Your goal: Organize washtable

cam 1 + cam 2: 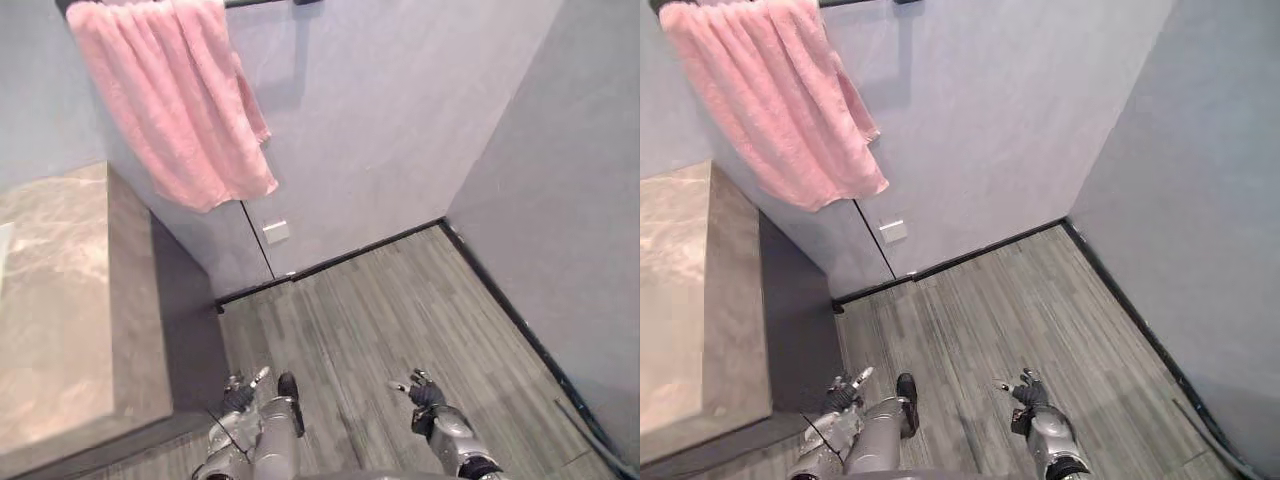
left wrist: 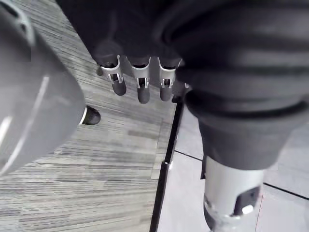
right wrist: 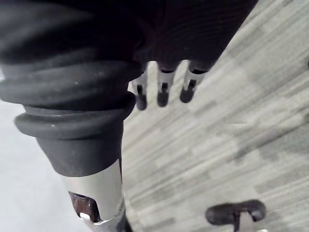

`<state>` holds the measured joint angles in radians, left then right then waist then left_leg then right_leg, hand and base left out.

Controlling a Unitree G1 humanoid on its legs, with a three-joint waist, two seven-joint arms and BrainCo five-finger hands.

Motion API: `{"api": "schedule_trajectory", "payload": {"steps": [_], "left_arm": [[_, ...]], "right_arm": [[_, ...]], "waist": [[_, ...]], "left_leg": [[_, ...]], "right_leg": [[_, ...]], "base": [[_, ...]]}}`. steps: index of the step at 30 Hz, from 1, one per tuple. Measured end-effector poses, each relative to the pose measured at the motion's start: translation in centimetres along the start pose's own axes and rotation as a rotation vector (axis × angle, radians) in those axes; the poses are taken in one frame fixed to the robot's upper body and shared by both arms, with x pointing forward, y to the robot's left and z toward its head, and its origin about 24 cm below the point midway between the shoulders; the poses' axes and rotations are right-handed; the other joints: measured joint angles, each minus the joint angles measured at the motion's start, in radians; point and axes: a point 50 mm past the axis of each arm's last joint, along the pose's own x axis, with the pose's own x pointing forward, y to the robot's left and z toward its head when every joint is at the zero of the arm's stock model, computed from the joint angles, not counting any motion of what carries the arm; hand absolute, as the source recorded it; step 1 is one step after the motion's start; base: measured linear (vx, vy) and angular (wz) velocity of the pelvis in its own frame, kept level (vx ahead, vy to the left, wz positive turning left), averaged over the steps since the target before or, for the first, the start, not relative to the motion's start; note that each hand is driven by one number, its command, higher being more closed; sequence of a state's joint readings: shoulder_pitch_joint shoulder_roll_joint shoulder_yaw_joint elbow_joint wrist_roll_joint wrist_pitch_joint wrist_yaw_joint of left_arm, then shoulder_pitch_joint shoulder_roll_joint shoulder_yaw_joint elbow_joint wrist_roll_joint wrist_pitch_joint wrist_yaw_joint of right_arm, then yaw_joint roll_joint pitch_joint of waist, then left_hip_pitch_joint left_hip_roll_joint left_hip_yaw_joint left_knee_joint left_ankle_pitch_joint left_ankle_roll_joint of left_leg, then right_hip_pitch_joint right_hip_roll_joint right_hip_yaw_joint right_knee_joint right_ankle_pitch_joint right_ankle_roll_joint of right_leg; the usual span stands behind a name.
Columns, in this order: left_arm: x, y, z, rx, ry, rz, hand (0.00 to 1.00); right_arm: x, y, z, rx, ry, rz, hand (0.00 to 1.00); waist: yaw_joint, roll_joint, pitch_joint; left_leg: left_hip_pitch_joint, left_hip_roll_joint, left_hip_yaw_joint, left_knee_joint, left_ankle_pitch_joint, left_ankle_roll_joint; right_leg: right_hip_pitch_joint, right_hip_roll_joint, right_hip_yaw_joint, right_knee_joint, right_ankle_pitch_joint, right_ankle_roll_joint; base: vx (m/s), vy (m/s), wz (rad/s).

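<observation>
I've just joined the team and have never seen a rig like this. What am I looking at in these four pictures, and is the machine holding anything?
This is a two-legged humanoid robot with two arms, each ending in a hand with silver fingers. The two wide pictures come from a stereo camera on its head, looking down into a bathroom corner. A pink towel hangs from a dark rail on the wall. A stone-patterned washtable stands at the robot's left, beside the grey plank floor. The left hand and right hand hang low at the bottom of those pictures. The two close pictures come from a camera on each wrist, looking along that hand. They show its dark ribbed cover, then relaxed fingers, with the floor beyond. Neither hand holds anything.
</observation>
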<state>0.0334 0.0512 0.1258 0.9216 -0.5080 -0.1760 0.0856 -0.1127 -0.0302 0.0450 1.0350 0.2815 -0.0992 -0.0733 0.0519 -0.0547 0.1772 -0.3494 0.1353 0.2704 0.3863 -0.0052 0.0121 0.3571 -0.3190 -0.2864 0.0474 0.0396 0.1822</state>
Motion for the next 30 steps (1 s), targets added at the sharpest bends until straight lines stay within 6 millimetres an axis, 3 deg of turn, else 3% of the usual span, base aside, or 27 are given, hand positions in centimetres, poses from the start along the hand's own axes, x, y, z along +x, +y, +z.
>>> {"api": "schedule_trajectory", "payload": {"steps": [2,4,5,6,7,8,9,11,12,14,15,16,17,20,23,26,30], "left_arm": [[-0.4,1.0,-0.7,-0.008,0.020,0.031,0.00],[-0.8,1.5,-2.0,-0.003,0.065,0.047,0.00],[-0.8,1.5,-2.0,-0.001,0.065,0.048,0.00],[-0.8,1.6,-2.1,0.007,0.074,0.052,0.00],[-0.9,1.8,-2.3,0.011,0.082,0.057,0.00],[-1.1,2.0,-2.8,0.013,0.094,0.060,0.00],[-1.2,2.0,-2.9,0.012,0.096,0.060,0.00],[-1.1,2.0,-2.7,0.013,0.091,0.060,0.00],[-1.0,1.8,-2.3,0.014,0.074,0.050,0.00],[-0.6,1.0,-1.6,0.017,0.054,0.027,0.00],[-0.6,1.0,-1.6,0.020,0.053,0.026,0.00],[-0.5,1.1,-1.4,0.046,0.051,0.019,0.00],[-0.7,0.3,-2.0,0.042,0.063,-0.001,0.00],[-1.3,-0.3,-3.4,0.016,0.097,-0.009,0.00],[-1.3,0.1,-3.4,0.019,0.097,-0.012,0.00],[-1.3,0.5,-3.2,0.022,0.092,-0.008,0.00],[-1.2,0.3,-1.9,0.007,0.029,-0.019,0.00]], "right_arm": [[-0.1,-0.2,-0.2,0.003,0.001,0.004,0.00],[-0.3,-0.9,-0.8,0.021,0.009,-0.017,0.00],[-0.3,-0.9,-0.8,0.021,0.011,-0.017,0.00],[-0.4,-0.8,-0.9,0.026,0.014,-0.012,0.00],[-0.5,-0.9,-1.4,0.036,0.026,-0.018,0.00],[-0.9,-1.1,-2.4,0.047,0.048,-0.025,0.00],[-1.0,-1.1,-2.5,0.049,0.052,-0.024,0.00],[-1.0,-0.9,-2.7,0.054,0.058,-0.019,0.00],[-1.0,-1.0,-2.5,0.055,0.048,-0.020,0.00],[-1.0,-1.3,-2.3,0.053,0.039,-0.028,0.00],[-1.0,-1.3,-2.2,0.056,0.037,-0.027,0.00],[-1.0,-1.4,-2.3,0.062,0.035,-0.031,0.00],[-1.0,-1.9,-2.2,0.058,0.034,-0.043,0.00],[-0.8,-2.9,-1.4,0.039,0.011,-0.060,0.00],[-0.9,-3.1,-1.4,0.043,0.012,-0.064,0.00],[-0.9,-3.0,-1.6,0.066,0.011,-0.069,0.00],[-1.3,-3.6,-1.6,0.115,-0.007,-0.100,0.00]], "waist": [[0.015,-0.005,-0.012],[0.001,0.014,-0.021],[-0.004,0.012,-0.022],[-0.012,0.013,-0.022],[-0.017,0.021,-0.018],[-0.026,0.035,-0.015],[-0.029,0.037,-0.016],[-0.038,0.042,-0.015],[-0.042,0.035,-0.020],[-0.038,0.029,-0.022],[-0.039,0.024,-0.024],[-0.047,0.004,-0.027],[-0.040,0.033,-0.027],[-0.042,0.075,-0.043],[-0.039,0.079,-0.047],[-0.039,0.062,-0.051],[-0.038,0.061,-0.052]], "left_leg": [[0.074,-0.037,0.037,0.020,-0.073,0.017],[0.168,-0.081,0.035,-0.003,-0.149,0.045],[0.180,-0.089,0.030,-0.004,-0.160,0.052],[0.219,-0.107,0.023,-0.024,-0.171,0.063],[0.280,-0.120,0.018,-0.067,-0.173,0.064],[0.341,-0.120,0.007,-0.116,-0.171,0.061],[0.352,-0.120,0.003,-0.126,-0.171,0.059],[0.384,-0.118,-0.020,-0.167,-0.163,0.047],[0.385,-0.115,-0.049,-0.179,-0.158,0.035],[0.378,-0.099,-0.089,-0.180,-0.154,0.005],[0.377,-0.095,-0.102,-0.179,-0.154,-0.008],[0.383,-0.099,-0.142,-0.178,-0.157,-0.035],[0.394,-0.076,-0.165,-0.191,-0.146,-0.058],[0.400,-0.029,-0.210,-0.246,-0.123,-0.099],[0.409,0.005,-0.256,-0.290,-0.100,-0.133],[0.394,0.011,-0.296,-0.323,-0.074,-0.141],[0.402,0.012,-0.292,-0.377,-0.037,-0.150]], "right_leg": [[-0.027,-0.061,0.055,0.138,0.078,0.004],[-0.182,-0.126,0.136,0.528,0.174,-0.126],[-0.244,-0.129,0.174,0.654,0.144,-0.138],[-0.352,-0.128,0.205,0.839,0.058,-0.130],[-0.414,-0.140,0.164,0.905,-0.014,-0.134],[-0.444,-0.145,0.068,0.874,-0.083,-0.126],[-0.448,-0.144,0.051,0.860,-0.093,-0.123],[-0.472,-0.112,0.001,0.696,-0.145,-0.073],[-0.477,-0.064,-0.004,0.510,-0.165,-0.039],[-0.465,0.016,0.006,0.238,-0.150,-0.015],[-0.455,0.038,0.016,0.170,-0.123,-0.017],[-0.423,0.058,0.032,0.116,-0.005,-0.046],[-0.405,0.076,-0.003,0.123,-0.009,-0.052],[-0.365,0.127,-0.072,0.069,-0.020,-0.071],[-0.309,0.170,-0.137,0.015,-0.023,-0.087],[-0.290,0.191,-0.188,-0.020,-0.024,-0.096],[-0.285,0.195,-0.206,-0.041,-0.019,-0.104]], "base": [[0.40,0.260,-0.18],[0.43,0.286,0.16],[0.37,0.228,0.37],[0.32,0.206,0.26],[0.34,0.201,0.28],[0.23,0.134,0.18],[0.22,0.079,0.27],[0.20,-0.028,0.32],[0.22,-0.107,0.52],[0.22,-0.179,0.56],[0.18,-0.242,0.75],[0.18,-0.259,0.79],[0.17,-0.252,0.73],[0.13,-0.215,0.46],[0.06,-0.176,0.53],[0.01,-0.101,0.44],[0.01,-0.033,0.21]]}}
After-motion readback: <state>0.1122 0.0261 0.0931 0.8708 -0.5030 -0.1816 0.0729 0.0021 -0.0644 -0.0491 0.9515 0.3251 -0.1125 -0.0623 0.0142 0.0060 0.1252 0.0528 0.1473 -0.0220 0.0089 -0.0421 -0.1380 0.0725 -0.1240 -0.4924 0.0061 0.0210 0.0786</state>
